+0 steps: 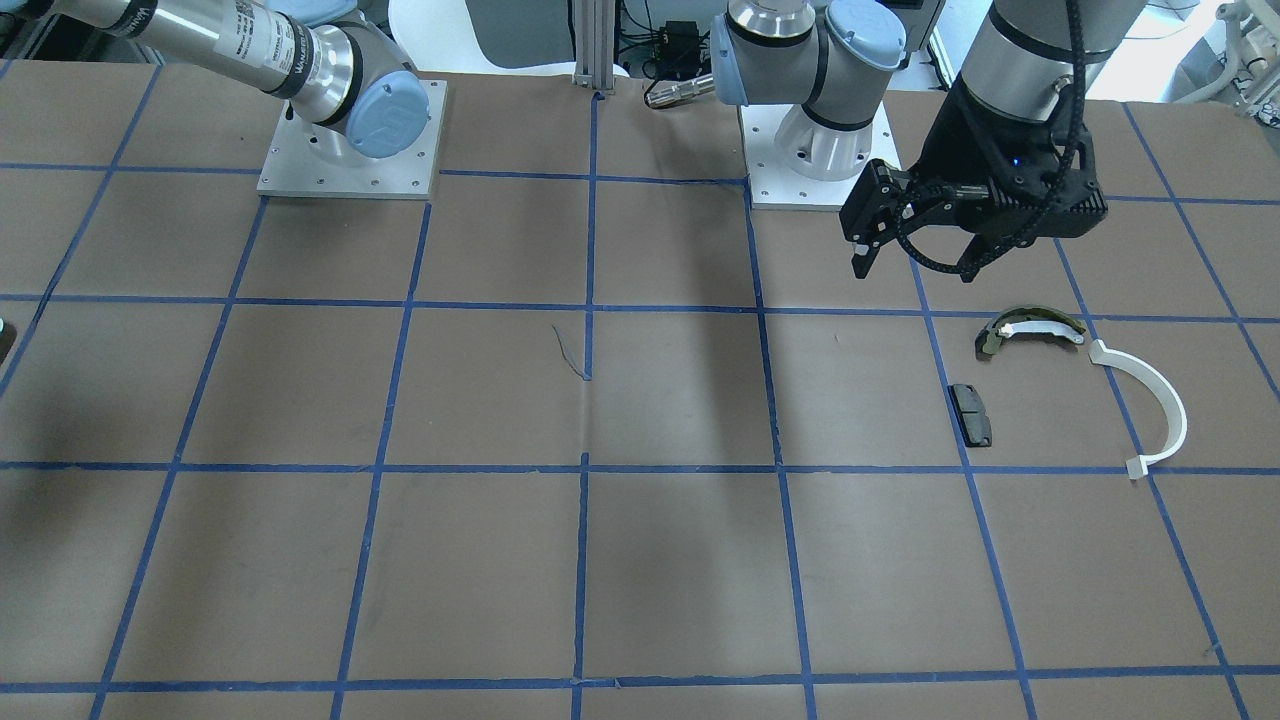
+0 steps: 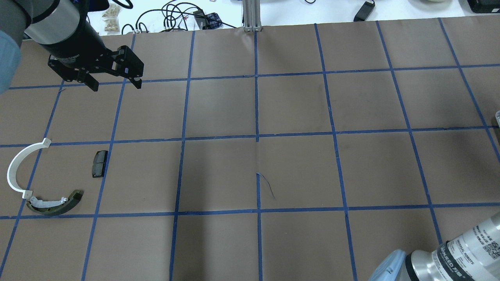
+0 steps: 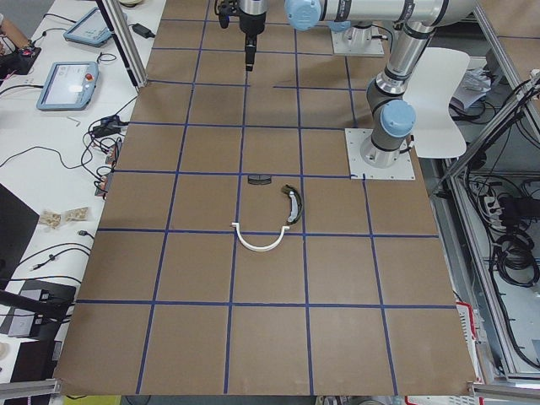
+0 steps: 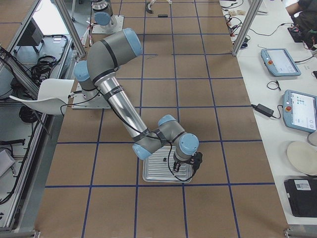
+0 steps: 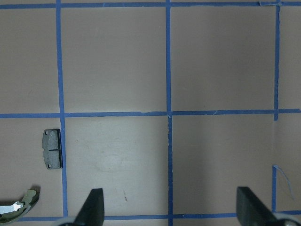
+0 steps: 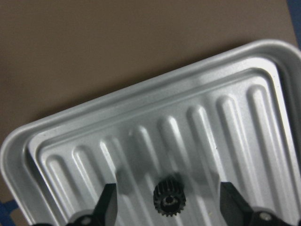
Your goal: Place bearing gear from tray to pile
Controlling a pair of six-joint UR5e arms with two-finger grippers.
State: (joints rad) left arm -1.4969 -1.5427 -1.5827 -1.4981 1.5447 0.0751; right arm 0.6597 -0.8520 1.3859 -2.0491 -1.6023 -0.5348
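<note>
The small black bearing gear (image 6: 169,202) lies on the ribbed floor of the silver tray (image 6: 141,101). In the right wrist view my right gripper (image 6: 169,207) is open above it, one finger on each side of the gear, apart from it. The tray (image 4: 153,177) shows under that gripper (image 4: 194,163) in the exterior right view. The pile is the white arc (image 2: 15,168), the olive-and-white shoe (image 2: 54,205) and the black pad (image 2: 99,163). My left gripper (image 2: 115,86) is open and empty, raised above the table beyond the pile.
The table is brown paper with a blue tape grid. The left arm's base plate (image 1: 820,160) and the right arm's base plate (image 1: 350,140) stand along the robot's side. The tray sits at the far right end, outside the overhead view.
</note>
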